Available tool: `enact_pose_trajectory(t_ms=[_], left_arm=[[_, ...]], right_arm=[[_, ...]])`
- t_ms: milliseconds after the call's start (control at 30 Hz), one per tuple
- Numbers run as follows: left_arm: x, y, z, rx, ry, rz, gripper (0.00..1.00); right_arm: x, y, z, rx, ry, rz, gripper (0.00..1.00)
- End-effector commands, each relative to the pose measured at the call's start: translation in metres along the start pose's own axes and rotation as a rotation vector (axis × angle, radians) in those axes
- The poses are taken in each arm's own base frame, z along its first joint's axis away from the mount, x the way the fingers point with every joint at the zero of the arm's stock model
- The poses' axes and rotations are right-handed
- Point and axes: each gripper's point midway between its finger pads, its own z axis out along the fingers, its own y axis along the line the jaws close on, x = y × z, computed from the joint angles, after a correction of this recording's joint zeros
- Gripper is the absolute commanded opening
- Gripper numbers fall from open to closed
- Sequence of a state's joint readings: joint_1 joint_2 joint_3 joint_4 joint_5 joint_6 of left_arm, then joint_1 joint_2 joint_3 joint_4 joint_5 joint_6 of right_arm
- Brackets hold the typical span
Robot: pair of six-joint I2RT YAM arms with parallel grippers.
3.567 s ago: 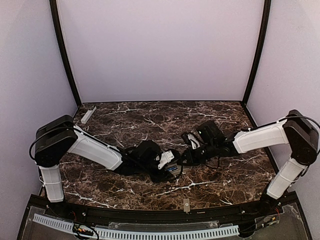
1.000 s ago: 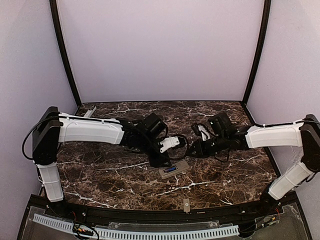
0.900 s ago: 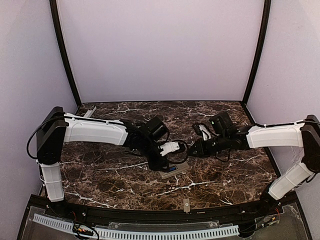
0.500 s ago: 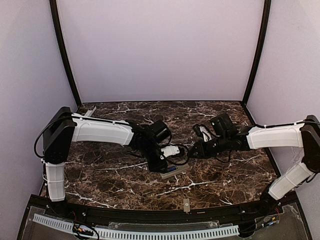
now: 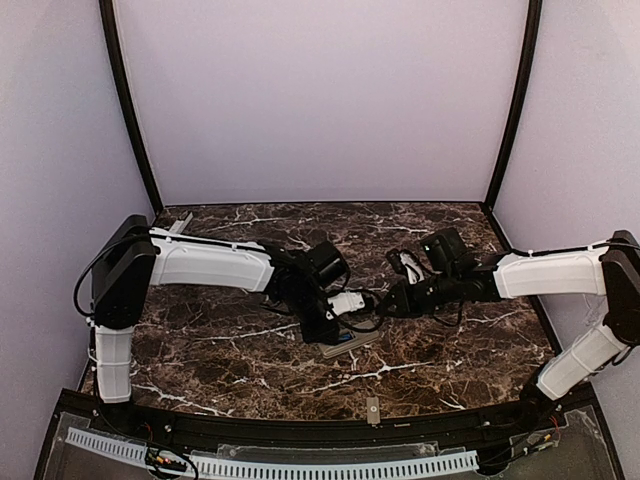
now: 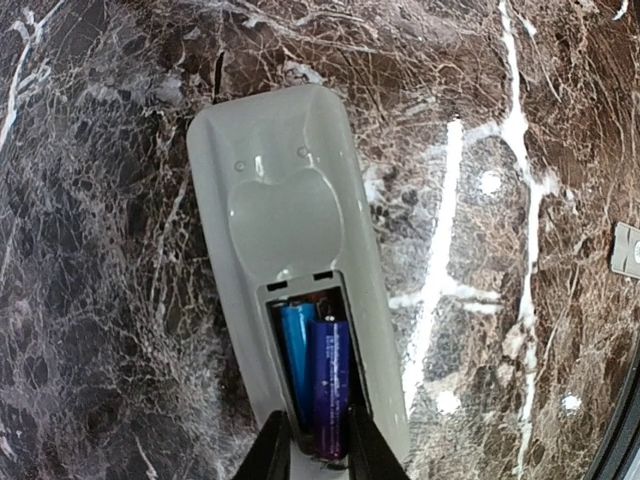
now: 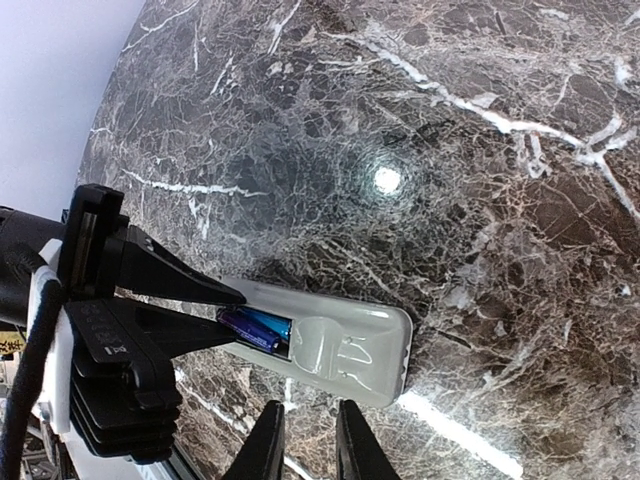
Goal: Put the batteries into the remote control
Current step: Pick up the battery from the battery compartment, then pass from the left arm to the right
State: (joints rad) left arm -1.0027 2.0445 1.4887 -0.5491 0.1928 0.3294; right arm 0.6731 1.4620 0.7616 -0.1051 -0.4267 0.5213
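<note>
The bench [image 5: 200,360] carries the work near its middle, where both arms reach inward and almost meet. The remote [image 6: 290,250] lies face down there, its compartment uncovered so the cells can go in from above. The left hand [image 6: 318,442] sits low at the compartment's end, fingers [image 6: 272,455] narrowed to either side of the darker battery [image 6: 328,385]. Whether it grips or only guides, I cannot tell. That battery seems to ride a little proud beside the lighter battery [image 6: 294,345], which sits deeper, so I judge it needs pressing home. The right hand [image 7: 307,425] hovers just off the remote's other end, narrowly parted and grasping nothing, probably placed to steady the case. A small grey piece [image 5: 372,410], perhaps the cover, lies apart at the near edge.
</note>
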Motion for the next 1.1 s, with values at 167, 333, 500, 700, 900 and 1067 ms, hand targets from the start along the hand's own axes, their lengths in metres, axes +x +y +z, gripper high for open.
enact_pose_trajectory(t_ms=[167,333,500,700,900,1067], left_arm=[[0.007,-0.005,0.008,-0.009,0.062,0.045,0.12],[0.003,-0.004,-0.001,-0.027,0.03,0.044,0.03],[-0.012,0.001,-0.022,-0.096,-0.094,0.03,0.0],[-0.036,0.009,-0.049,-0.195,-0.336,0.0,0.0],[-0.038,0.005,-0.056,-0.232,-0.429,-0.004,0.0],[-0.044,0.0,-0.064,-0.241,-0.488,0.001,0.0]], right_arm=[[-0.003,0.0,-0.004,-0.012,-0.017,-0.017,0.17],[-0.005,0.003,-0.005,-0.026,-0.018,-0.025,0.18],[-0.01,0.015,-0.006,-0.079,-0.027,-0.033,0.22],[-0.008,0.045,-0.002,-0.284,-0.005,-0.017,0.33],[-0.008,0.063,-0.001,-0.425,0.012,0.01,0.38],[-0.008,0.067,0.002,-0.456,0.027,0.019,0.37]])
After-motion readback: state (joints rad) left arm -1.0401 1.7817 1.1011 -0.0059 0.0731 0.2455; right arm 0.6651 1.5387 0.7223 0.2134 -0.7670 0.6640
